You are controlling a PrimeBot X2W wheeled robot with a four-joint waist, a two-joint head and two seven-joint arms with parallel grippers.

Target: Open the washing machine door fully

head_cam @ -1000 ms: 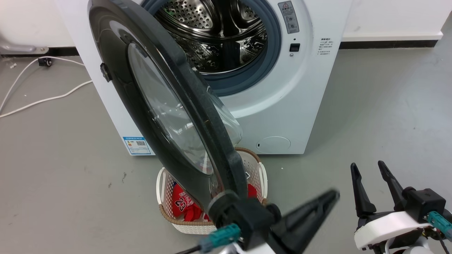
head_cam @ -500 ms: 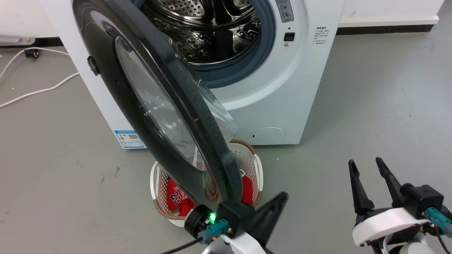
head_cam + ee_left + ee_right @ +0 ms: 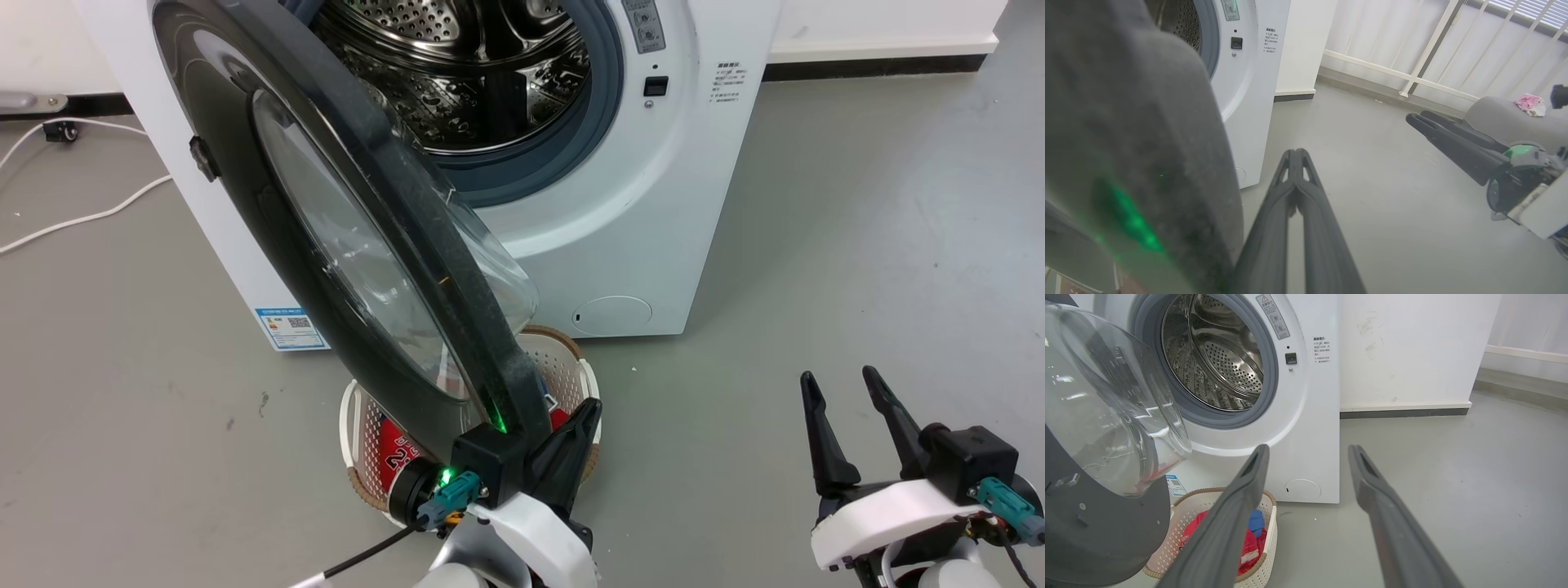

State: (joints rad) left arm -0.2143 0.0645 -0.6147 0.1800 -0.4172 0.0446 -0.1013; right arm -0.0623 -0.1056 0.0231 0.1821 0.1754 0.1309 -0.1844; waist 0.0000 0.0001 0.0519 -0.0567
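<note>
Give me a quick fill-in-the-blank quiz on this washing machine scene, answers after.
1. The washing machine door hangs ____, exposing the drum.
2. The left gripper is ____, beside the door's rim.
3. The right gripper is ____, holding nothing.
4. The garment in the laundry basket is mostly ____.
Answers: open; shut; open; red.

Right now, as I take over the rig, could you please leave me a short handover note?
Left pincer: shut, empty, beside the free edge of the washing machine door.
Right pincer: open, empty, idle away from the washing machine.
The door stands partway open, swung out over a laundry basket.
Done: door unlatched, drum exposed.
To do: swing it wider to fully open, probably pushing with the left pincer.
</note>
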